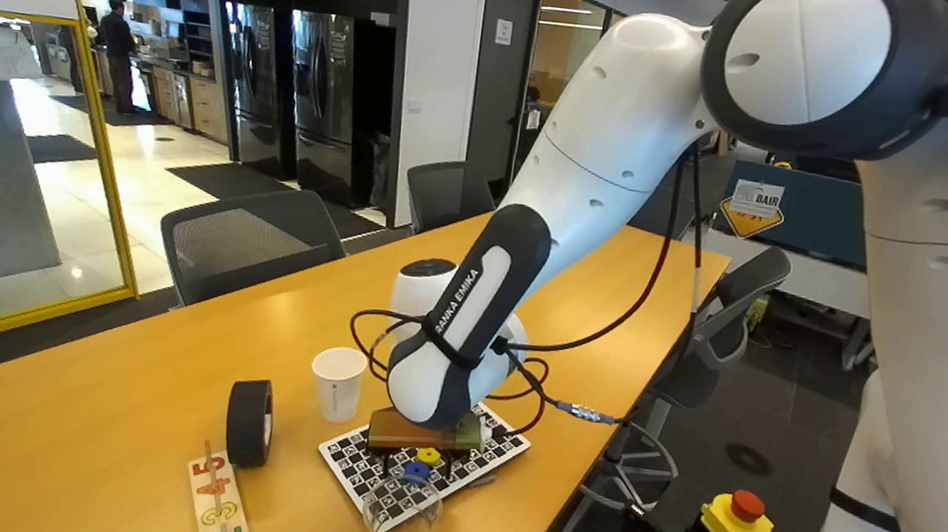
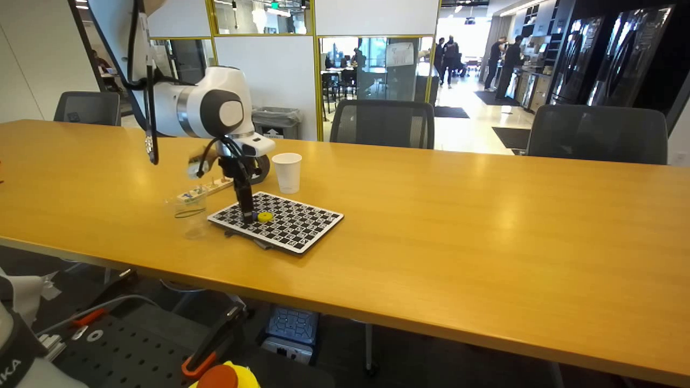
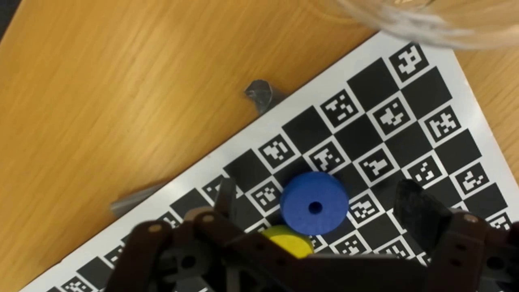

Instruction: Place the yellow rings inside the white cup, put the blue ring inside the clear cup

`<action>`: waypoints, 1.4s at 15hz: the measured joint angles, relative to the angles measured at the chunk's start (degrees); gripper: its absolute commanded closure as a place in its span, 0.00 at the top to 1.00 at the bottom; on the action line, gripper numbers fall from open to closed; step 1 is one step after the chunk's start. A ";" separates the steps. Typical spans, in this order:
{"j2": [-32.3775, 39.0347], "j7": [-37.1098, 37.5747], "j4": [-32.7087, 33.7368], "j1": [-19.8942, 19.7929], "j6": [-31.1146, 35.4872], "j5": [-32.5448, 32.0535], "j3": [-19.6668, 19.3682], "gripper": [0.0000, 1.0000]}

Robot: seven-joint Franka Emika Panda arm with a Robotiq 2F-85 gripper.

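Note:
The blue ring (image 3: pixel 314 190) lies flat on the checkered board, between the fingers of my open gripper (image 3: pixel 318 194). The fingers are apart from it on both sides. One yellow ring (image 3: pixel 290 242) lies right beside the blue ring, partly hidden by the gripper; it also shows in both exterior views (image 1: pixel 428 455) (image 2: pixel 264 216). No other yellow ring is in view. The white cup (image 1: pixel 337 386) (image 2: pixel 287 173) stands upright on the table beyond the board. The clear cup (image 1: pixel 399 530) (image 2: pixel 190 218) stands by the board's corner; its rim shows in the wrist view (image 3: pixel 421 28).
The checkered board (image 1: pixel 341 452) lies on the wooden table (image 2: pixel 431 242), with grey pieces sticking out under its edge (image 3: pixel 259 95). A black cylinder (image 1: pixel 247 423) stands near the white cup. A number board with pegs (image 1: pixel 219 509) lies close to it.

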 measured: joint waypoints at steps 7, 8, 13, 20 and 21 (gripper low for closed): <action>0.61 -0.01 0.09 -0.26 0.28 0.16 0.87 0.51; 0.63 -0.01 0.13 -0.29 0.34 0.16 0.87 0.42; 0.22 -0.02 0.61 -0.54 0.34 0.18 0.88 0.20; -0.01 -1.80 0.57 -0.77 0.39 0.04 1.08 0.20; -0.58 -3.13 0.34 -0.76 0.38 -0.06 1.31 0.20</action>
